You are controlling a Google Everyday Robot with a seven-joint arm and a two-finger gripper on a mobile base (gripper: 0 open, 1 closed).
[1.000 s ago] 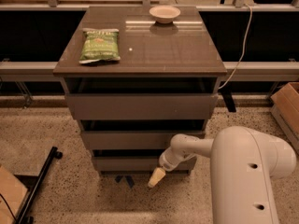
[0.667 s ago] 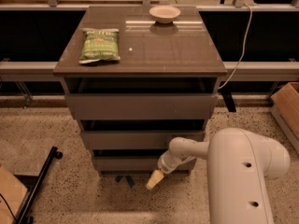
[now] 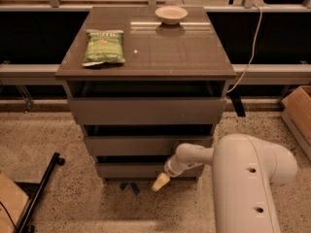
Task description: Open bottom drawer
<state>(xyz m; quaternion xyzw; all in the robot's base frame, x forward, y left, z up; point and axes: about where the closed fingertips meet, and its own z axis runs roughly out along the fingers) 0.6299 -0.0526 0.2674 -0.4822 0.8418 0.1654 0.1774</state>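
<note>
Hanging before the flat grey-brown bottom drawer [image 3: 136,171], a cream tapered end effector [image 3: 161,182], grip unclear.

The gripper [image 3: 160,182] hangs low by the floor [image 3: 73,198]; the bottom drawer [image 3: 129,171] front sits just above and behind it.

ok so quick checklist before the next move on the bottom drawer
1. Gripper at the bottom drawer: ok, it sits at the front's lower edge, right of centre.
2. Gripper hooked on the front: cannot tell.
3. Drawer out yet: cannot tell, only a dark gap shows above its front.
4. Pull path on the floor: ok, the black pole lies well to the left.
5. Chips bag and bowl on top: ok, both sit back from the front edge.
</note>
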